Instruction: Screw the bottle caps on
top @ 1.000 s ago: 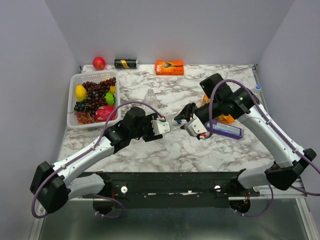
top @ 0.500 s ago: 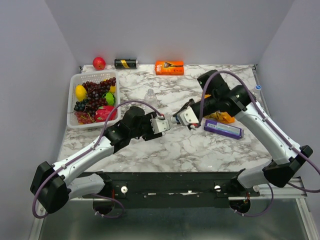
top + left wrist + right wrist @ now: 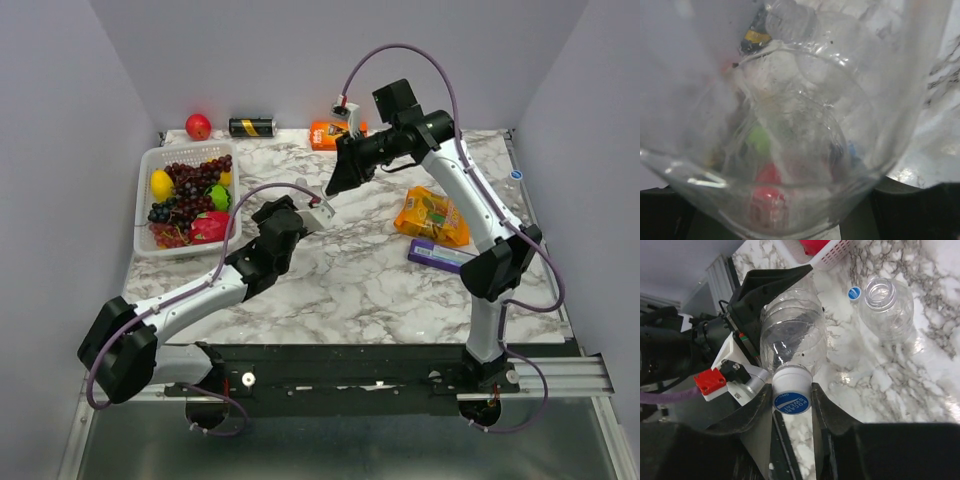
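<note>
From above, my right gripper [image 3: 333,187] hangs at two o'clock of my left gripper [image 3: 318,210], the two almost touching. The left wrist view is filled by the clear bottle [image 3: 800,125] that the left jaws clamp. In the right wrist view my fingers pinch the blue cap [image 3: 792,401] on its neck, with an open bottle [image 3: 887,310] and a loose cap [image 3: 854,293] at two o'clock; a tilted cap could cross-thread, or the thin bottle could spin in the left grip

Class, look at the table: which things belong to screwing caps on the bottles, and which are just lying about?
Job: held bottle, gripped cap, open bottle, loose cap.
Lying about: fruit basket, red fruit, can, orange box, snack bag, purple box.
</note>
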{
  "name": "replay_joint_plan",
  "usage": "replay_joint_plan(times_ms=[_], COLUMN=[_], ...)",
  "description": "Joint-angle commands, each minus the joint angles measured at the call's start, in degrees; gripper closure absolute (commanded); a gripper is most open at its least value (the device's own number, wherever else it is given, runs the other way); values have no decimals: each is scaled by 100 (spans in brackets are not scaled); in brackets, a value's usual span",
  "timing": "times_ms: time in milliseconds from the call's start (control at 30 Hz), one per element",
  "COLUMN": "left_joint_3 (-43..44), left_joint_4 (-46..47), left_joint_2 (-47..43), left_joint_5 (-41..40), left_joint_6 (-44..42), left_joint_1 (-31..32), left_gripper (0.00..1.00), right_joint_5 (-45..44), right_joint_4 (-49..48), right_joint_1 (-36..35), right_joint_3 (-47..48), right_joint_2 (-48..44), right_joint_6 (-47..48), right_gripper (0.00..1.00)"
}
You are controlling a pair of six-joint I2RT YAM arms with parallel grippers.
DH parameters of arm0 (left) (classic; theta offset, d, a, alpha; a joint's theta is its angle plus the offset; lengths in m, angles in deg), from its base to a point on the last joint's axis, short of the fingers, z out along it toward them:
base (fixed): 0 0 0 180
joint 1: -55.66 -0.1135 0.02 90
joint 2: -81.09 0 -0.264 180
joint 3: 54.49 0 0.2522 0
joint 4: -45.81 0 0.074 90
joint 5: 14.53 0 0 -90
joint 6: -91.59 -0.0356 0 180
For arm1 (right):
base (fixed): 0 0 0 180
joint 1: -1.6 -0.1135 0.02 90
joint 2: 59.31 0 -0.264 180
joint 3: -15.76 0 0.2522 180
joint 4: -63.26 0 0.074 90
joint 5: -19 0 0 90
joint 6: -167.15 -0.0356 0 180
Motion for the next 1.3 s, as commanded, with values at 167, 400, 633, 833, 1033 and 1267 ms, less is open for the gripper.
replay_joint_plan(times_ms=[167, 400, 633, 833, 1033, 1267], left_joint_3=[53, 211, 597, 826, 853, 809], left_joint_4=[-10, -1969, -2569, -2824, -2886, -2772], left_joint_2=[-356, -594, -454, -374, -392, -418], left_joint_5=[418, 3134, 4471, 4911, 4938, 4946], left_joint_6=[-78, -367, -877, -957, -1009, -860], left_joint_1=[156, 33, -81, -99, -116, -125], left_gripper=[100, 100, 100, 100, 100, 100], right_joint_5=[1438, 1290, -292, -495, -504, -364], right_joint_4=[-301, -197, -644, -759, -908, -908], right_joint_1=[517, 449, -377, -711, -843, -861], right_joint_3=[612, -2365, -4623, -4563, -4502, -4528], right_joint_2=[-401, -2632, -4287, -4095, -3919, -3910], right_joint_6=[-1010, 4568, 7533, 7851, 7798, 7772], right_gripper=[38, 35, 33, 35, 41, 56])
